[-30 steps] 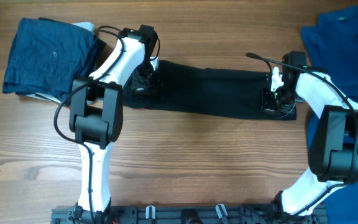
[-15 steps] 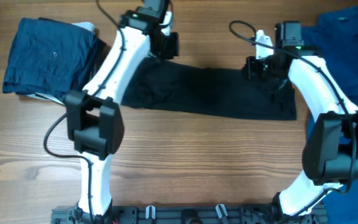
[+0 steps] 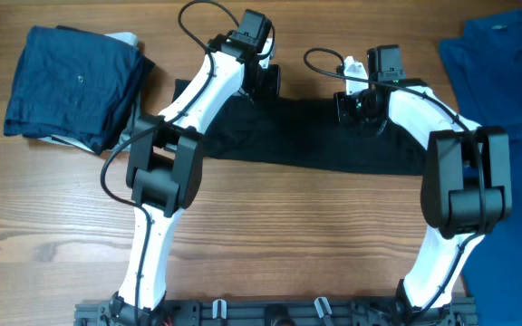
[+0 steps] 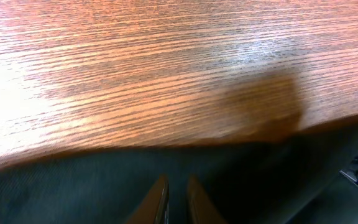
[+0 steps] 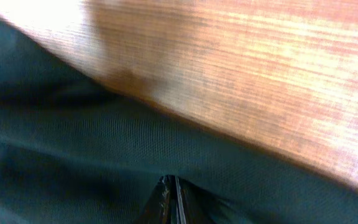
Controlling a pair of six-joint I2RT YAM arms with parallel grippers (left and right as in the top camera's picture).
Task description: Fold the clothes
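Black T-shirt, far edge not pinched, table beyond

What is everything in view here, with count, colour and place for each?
black T-shirt: 1, black, spread across the middle of the table
navy folded garments: 1 stack, dark navy, far left
pale garment: 1, whitish, peeking out from under that stack
bright blue shirt: 1, bright blue, far right edge
table: 1, brown wood
left arm, right arm: 2, white and black
left gripper: 1, shut above the T-shirt's far edge
right gripper: 1, shut near the T-shirt's far edge
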